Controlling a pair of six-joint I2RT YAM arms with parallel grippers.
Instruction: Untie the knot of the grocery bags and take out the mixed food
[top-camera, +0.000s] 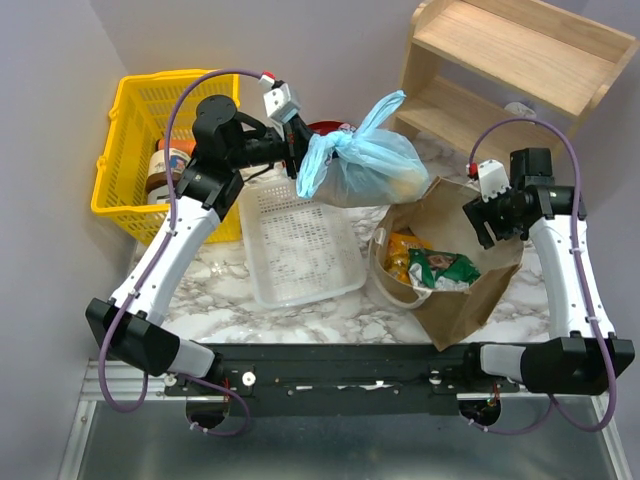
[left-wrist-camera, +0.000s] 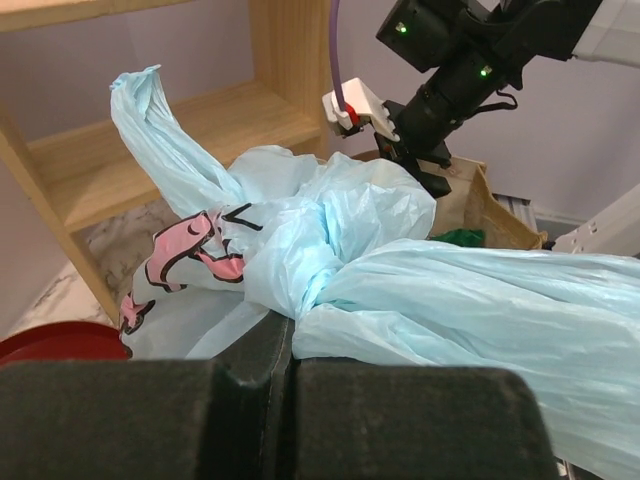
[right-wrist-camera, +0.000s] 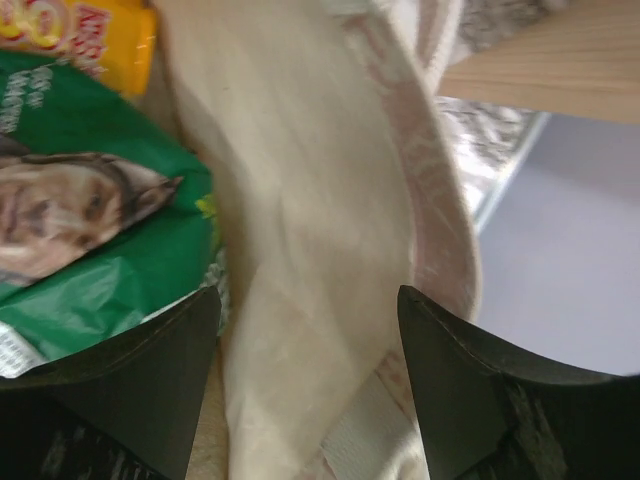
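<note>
The light-blue plastic bag (top-camera: 372, 168) is knotted at the top and hangs lifted over the white tray. My left gripper (top-camera: 300, 152) is shut on a tail of the plastic beside the knot (left-wrist-camera: 305, 262), and the pinch shows in the left wrist view (left-wrist-camera: 285, 335). The brown paper bag (top-camera: 462, 290) stands open at the right, with a green crisp bag (top-camera: 442, 268) and a yellow-orange snack packet (top-camera: 404, 250) inside. My right gripper (top-camera: 487, 226) is open, and its jaws straddle the paper bag's wall (right-wrist-camera: 320, 200). The crisp bag (right-wrist-camera: 90, 240) lies just left of it. The other food is hidden.
A yellow basket (top-camera: 128, 140) holding jars stands at the back left. A white perforated tray (top-camera: 300, 245) lies in the middle. A wooden shelf (top-camera: 520, 60) stands at the back right. A red object (top-camera: 326, 128) sits behind the blue bag.
</note>
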